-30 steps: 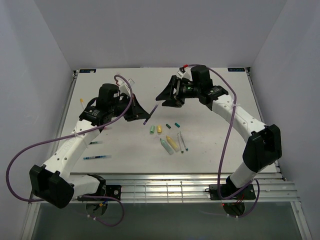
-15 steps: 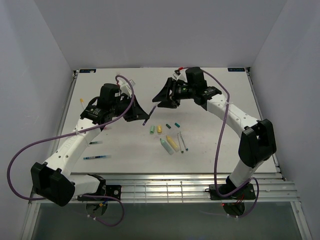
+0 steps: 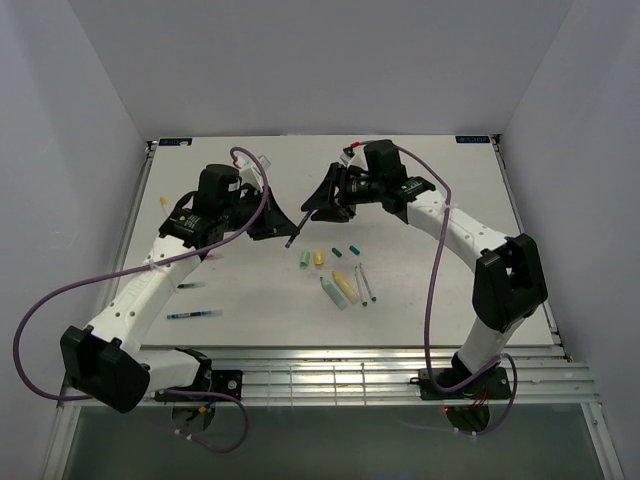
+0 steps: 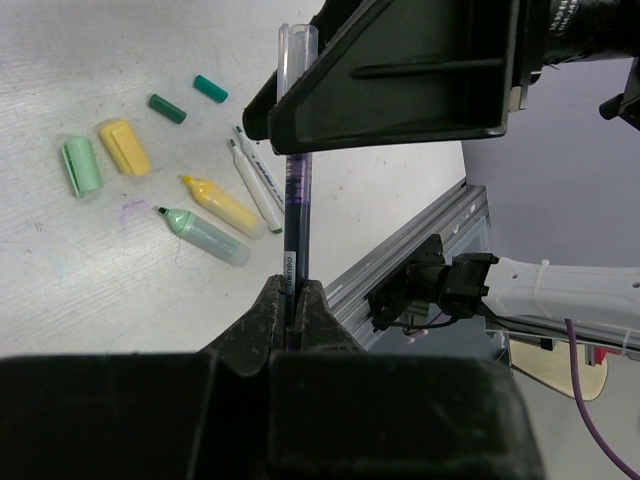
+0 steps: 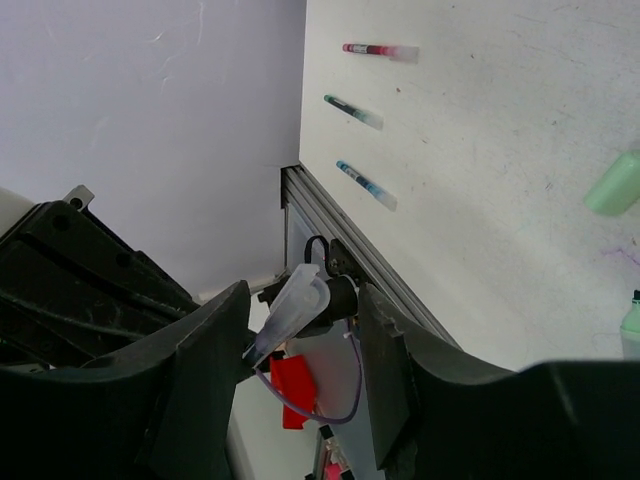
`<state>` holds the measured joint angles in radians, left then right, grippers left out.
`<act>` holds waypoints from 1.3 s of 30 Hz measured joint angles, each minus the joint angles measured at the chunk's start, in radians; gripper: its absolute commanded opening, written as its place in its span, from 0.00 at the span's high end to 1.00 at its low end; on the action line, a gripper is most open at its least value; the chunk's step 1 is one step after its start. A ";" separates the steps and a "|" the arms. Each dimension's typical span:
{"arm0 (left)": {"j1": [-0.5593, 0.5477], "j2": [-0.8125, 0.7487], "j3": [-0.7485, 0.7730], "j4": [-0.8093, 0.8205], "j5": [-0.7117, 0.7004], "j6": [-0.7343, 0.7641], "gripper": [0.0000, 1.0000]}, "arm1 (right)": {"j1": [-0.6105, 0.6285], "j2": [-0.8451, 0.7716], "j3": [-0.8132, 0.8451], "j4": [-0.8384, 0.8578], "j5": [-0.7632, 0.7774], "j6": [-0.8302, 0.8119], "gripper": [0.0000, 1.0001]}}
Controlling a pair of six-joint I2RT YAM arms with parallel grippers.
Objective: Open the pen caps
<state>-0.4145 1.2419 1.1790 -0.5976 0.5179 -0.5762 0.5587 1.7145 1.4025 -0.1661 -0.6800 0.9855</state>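
My left gripper (image 3: 284, 228) (image 4: 288, 296) is shut on a dark purple pen (image 3: 296, 229) (image 4: 294, 205) and holds it above the table, pointing toward the right arm. The pen's clear cap (image 4: 297, 45) (image 5: 291, 303) lies between the fingers of my right gripper (image 3: 316, 206) (image 5: 300, 300), which is open around it and not closed. Loose caps lie on the table: pale green (image 3: 304, 260) (image 4: 80, 165), yellow (image 3: 319, 258) (image 4: 124, 146) and two dark teal (image 3: 337, 253) (image 4: 167, 108).
A green highlighter (image 3: 333, 292), a yellow one (image 3: 345, 287) and two thin pens (image 3: 365, 284) lie right of centre. More pens lie near the left edge (image 3: 195, 314) (image 5: 365, 185). The table's near metal rail (image 3: 350, 375) runs along the front.
My right gripper has moved left toward the held pen, and its open fingers now stand around the clear cap. The left gripper has stayed put with the pen.
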 measured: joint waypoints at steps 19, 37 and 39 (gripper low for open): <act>-0.004 -0.005 -0.023 -0.003 0.053 -0.017 0.39 | 0.008 0.027 -0.042 0.140 -0.061 0.069 0.92; -0.004 0.055 -0.068 0.024 0.142 -0.028 0.91 | 0.019 0.028 -0.051 0.224 -0.073 0.127 0.92; -0.005 0.052 -0.071 0.035 0.154 -0.019 1.00 | 0.020 0.034 -0.051 0.224 -0.076 0.133 0.92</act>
<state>-0.4194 1.2942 1.1076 -0.5625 0.6724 -0.5949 0.5789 1.7485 1.3518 0.0574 -0.7563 1.1187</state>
